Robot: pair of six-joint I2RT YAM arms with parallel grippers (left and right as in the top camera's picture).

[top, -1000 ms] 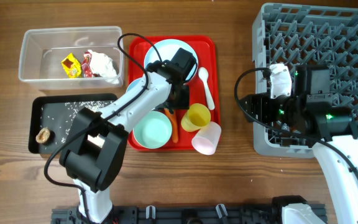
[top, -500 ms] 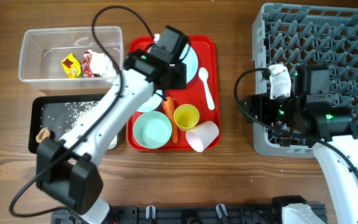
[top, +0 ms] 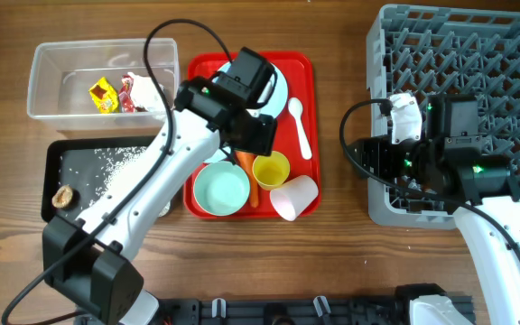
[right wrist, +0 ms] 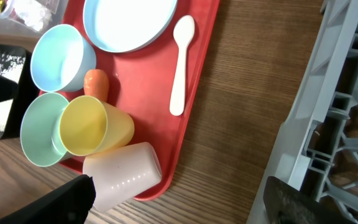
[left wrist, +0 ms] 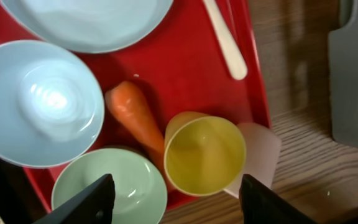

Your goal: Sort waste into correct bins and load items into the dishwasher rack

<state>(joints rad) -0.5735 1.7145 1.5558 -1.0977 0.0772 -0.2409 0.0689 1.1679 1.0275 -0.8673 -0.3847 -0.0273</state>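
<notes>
**Left claw poised over the carrot.** Above the red tray (top: 301, 68), the left claw (left wrist: 176, 182) hovers with jaws spread and nothing between them, over the carrot (left wrist: 132, 115) and the yellow cup (left wrist: 204, 155). The right claw (right wrist: 179, 186), open wider and also empty, hangs over the bench (top: 332, 271) at the 9 o'clock edge of the grey rack (top: 477, 54).

The carrot looks the likely target. It is probably bound for the black tray (top: 61, 167) at the red tray's 9 o'clock, where rice and a brown lump lie. Wrappers and paper sit in the clear tub (top: 52, 63) at 10 o'clock.

A clean pick would come down on the carrot's thick end, which points to 11 o'clock and lies clear between the blue bowl (left wrist: 39, 102) and the cup. The jaws should turn across its length. The thin end runs in against the cup, where a finger could tip it.

The overhead view shows bins and rack, but there the arm hides most of the carrot. The left wrist view gives nearly its whole length. The right wrist view shows the pink cup (right wrist: 120, 174) on its side at the tray's 6 o'clock rim, and the spoon (right wrist: 180, 62) lying free beside the plate (right wrist: 129, 22).
</notes>
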